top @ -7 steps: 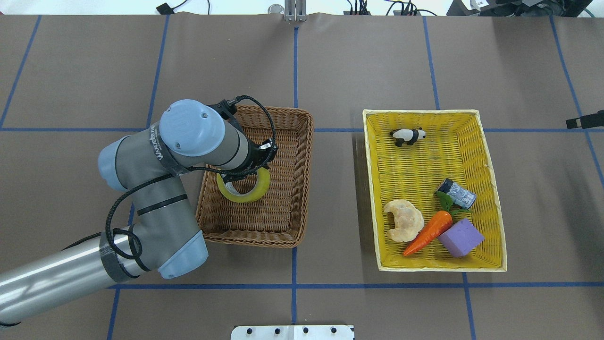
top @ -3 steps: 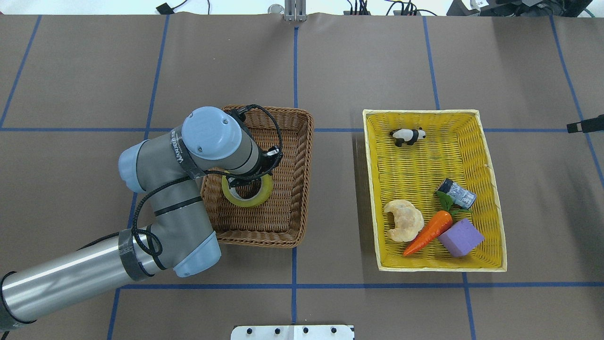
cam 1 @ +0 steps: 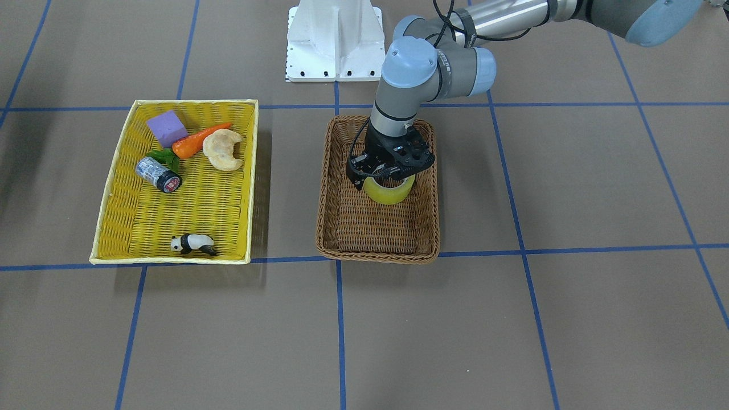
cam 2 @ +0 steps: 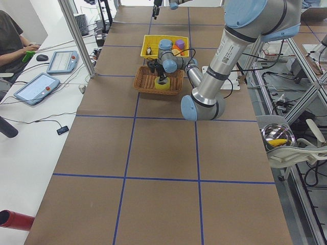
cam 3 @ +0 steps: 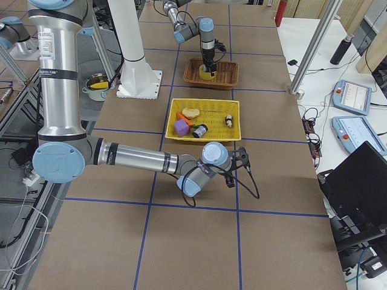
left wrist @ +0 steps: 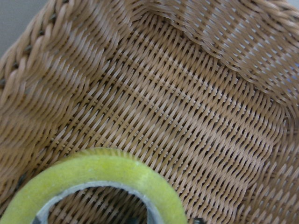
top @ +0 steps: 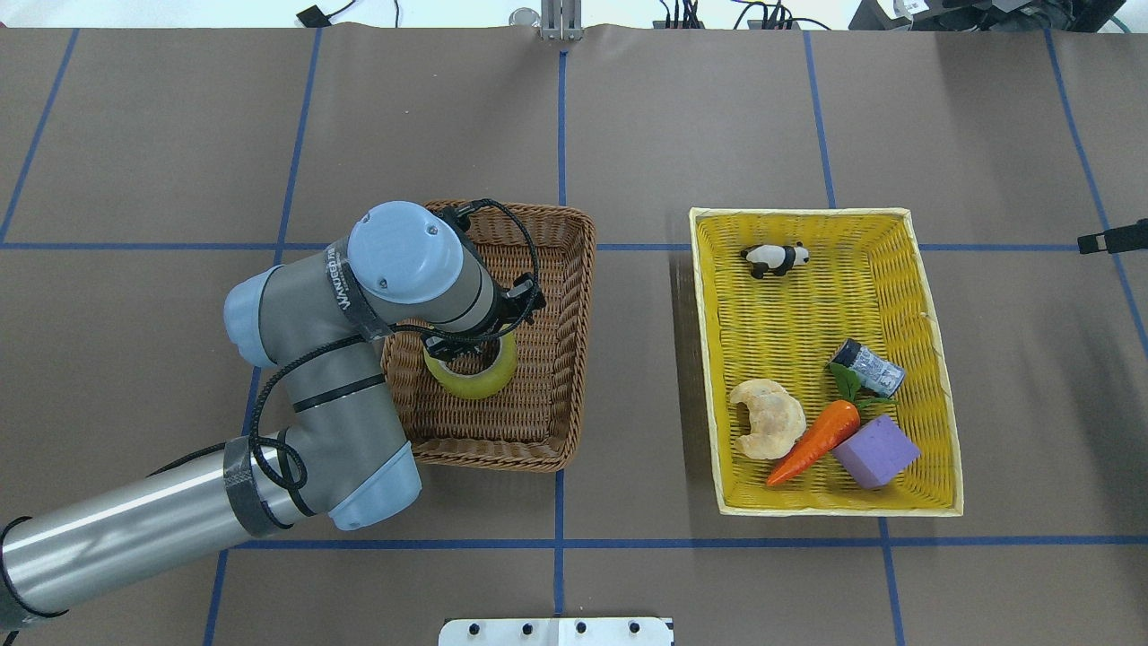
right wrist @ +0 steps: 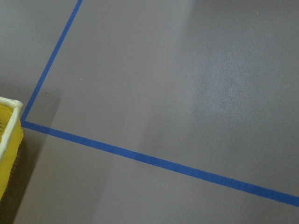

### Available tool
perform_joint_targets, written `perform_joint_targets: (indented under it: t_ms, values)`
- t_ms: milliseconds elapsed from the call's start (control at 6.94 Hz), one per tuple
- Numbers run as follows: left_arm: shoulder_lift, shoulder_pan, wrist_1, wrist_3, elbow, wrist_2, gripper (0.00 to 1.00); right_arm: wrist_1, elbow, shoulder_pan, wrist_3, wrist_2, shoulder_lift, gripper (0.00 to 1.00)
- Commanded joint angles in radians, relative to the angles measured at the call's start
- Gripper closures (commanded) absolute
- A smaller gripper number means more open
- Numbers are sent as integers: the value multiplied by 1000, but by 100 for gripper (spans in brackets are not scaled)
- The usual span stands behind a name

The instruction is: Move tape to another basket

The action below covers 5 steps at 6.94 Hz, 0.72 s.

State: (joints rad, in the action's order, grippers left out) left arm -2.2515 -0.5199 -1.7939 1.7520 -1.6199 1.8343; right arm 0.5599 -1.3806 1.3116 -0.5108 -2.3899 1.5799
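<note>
The tape (top: 473,381), a yellow ring, is in the brown wicker basket (top: 578,341), in its half nearest the robot. My left gripper (cam 1: 390,173) points down right over the tape (cam 1: 390,192) and is opening. The ring looks slightly tilted. The left wrist view shows the tape's rim (left wrist: 103,165) close up against the basket weave (left wrist: 187,93). My right gripper (top: 1112,238) is a small dark shape at the table's far right edge. It is open.
A yellow woven tray (top: 798,213) stands right of the basket. It holds a panda figure (top: 776,258), a silver cylinder (top: 867,368), a croissant (top: 767,417), a carrot (top: 816,440) and a purple block (top: 876,451). The tray's corner shows in the right wrist view (right wrist: 7,140).
My left arm has moved slightly right over the basket. The tape has shifted slightly right and toward the robot and looks more tilted. The right gripper has drifted a little.
</note>
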Motion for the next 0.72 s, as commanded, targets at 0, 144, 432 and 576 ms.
perform_joint_targets:
  t_ms: [0,144,432,576]
  values:
    - [27,-61,176,-73,-253,2,2,2,-2,2,-2,-8,-1,0]
    - [111,-92,286,-229,-422,2,2,47,-15,2,-2,-15,-4,0]
    - [351,-275,321,-746,-561,37,2,138,-40,18,-2,-17,-11,0]
    - [416,-399,323,-964,-545,119,2,156,-40,20,-2,-17,-12,0]
